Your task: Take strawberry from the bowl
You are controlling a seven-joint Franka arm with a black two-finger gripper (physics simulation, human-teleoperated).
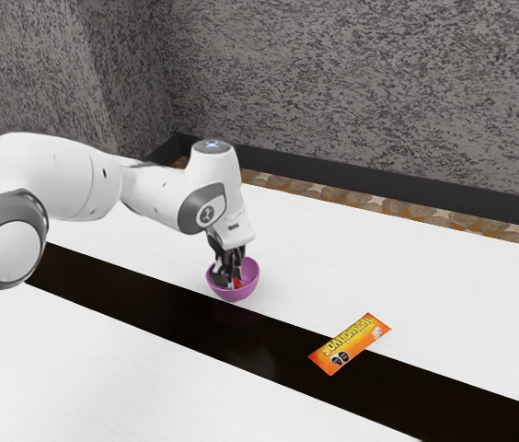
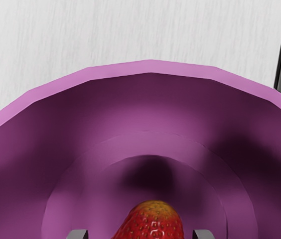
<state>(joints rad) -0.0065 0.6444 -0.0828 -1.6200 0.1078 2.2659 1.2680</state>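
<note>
1. The strawberry [image 2: 153,222] is inside the purple bowl [image 2: 150,66], low down, near the middle. It looks light and easy to lift.
2. A real one would be soft, so we should squeeze just a little. Its skin has tiny bumps, which may help us grip, but its round, thin end could slip.
3. Our best hold is on its two fat sides, not on the tip.
4. Our tool [image 2: 140,234] is spread, with one finger on each side of the fruit and a gap on both sides. It isn't pinching yet.
5. Next we should close slowly, then go straight up so we don't bump the bowl's wall.
6. The bowl sits on the white worktop [image 1: 131,378], and an orange packet [image 1: 350,344] lies well apart from it.
</note>
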